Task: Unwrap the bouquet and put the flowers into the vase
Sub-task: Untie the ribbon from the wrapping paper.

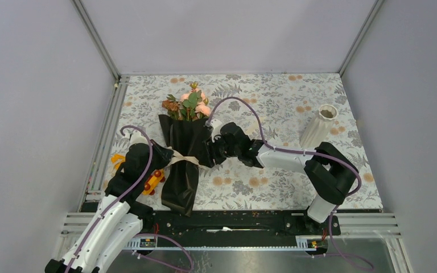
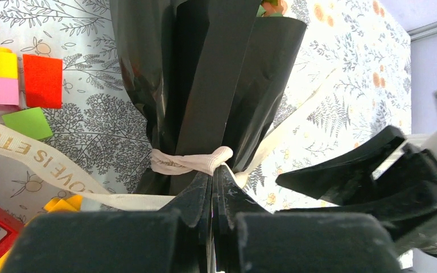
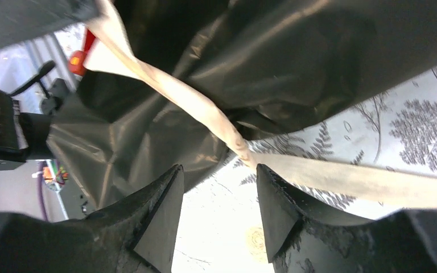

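Bouquet [image 1: 185, 139]: glossy black cone lying flat, cinched by a cream ribbon [image 2: 190, 162]
Flowers [image 1: 190, 103]: peach-pink, leafy, at the mouth
Left gripper [image 2: 213, 176]: fingers pressed together at the knot
Right gripper [image 3: 219, 199]: fingers apart, beside the ribbon

Soft, even light fills the overhead view, leaving only faint shadows beside the arms [image 1: 287, 159] on the tabletop [image 1: 284, 96]. In both wrist views the glossy black wrapping of the bouquet [image 3: 296, 51] carries pale streaks of glare. The right gripper's fingers [image 3: 155, 227] loom dark and soft-edged, the tabletop between them washed out white. The left wrist view is sharpest at the ribbon [image 2: 190, 161].
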You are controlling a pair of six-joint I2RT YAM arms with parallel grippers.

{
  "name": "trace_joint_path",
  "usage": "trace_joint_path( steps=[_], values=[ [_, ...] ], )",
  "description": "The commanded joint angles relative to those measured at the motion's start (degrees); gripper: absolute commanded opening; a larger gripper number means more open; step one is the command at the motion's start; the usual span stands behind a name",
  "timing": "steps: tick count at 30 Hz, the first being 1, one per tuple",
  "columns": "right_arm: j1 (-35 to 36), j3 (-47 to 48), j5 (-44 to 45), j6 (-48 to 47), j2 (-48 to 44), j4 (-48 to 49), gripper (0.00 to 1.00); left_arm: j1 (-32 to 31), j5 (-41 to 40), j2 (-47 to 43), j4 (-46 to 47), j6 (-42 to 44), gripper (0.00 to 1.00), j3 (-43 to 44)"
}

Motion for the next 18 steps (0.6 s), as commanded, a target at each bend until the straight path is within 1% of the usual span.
trace_joint_path(
  steps=[1,4,6,9,11,15,18],
  values=[
    [0.35,7.81,-6.22,-2.11,-0.07,-1.57,0.57,0.52,-0.89,-0.38,0.88,1.73,0.00,2.57],
    [0.35,11.90,-8.43,-2.86,2.70,-2.87,0.57,0.59,-0.51,-0.22,0.75,2.01,0.00,2.49],
    [0.35,13.24,-7.59,-4.59,3.65,-3.62,0.57,0.70,0.05,-0.17,0.79,1.93,0.00,2.33],
    [0.33,13.55,-7.40,-6.66,4.39,-1.64,0.61,0.81,1.16,0.57,1.55,1.95,0.00,2.31],
    [0.33,15.94,-8.43,-6.68,6.21,-2.43,0.62,0.90,2.22,0.98,2.88,2.31,0.00,2.08],
    [0.18,21.84,-8.85,-3.99,10.98,-4.85,0.59,0.90,3.30,-0.04,5.10,3.00,0.00,0.93],
    [0.18,26.90,-8.69,-3.79,13.96,-8.62,0.56,0.92,4.01,-1.67,6.37,3.49,0.00,-0.38]
  ],
)
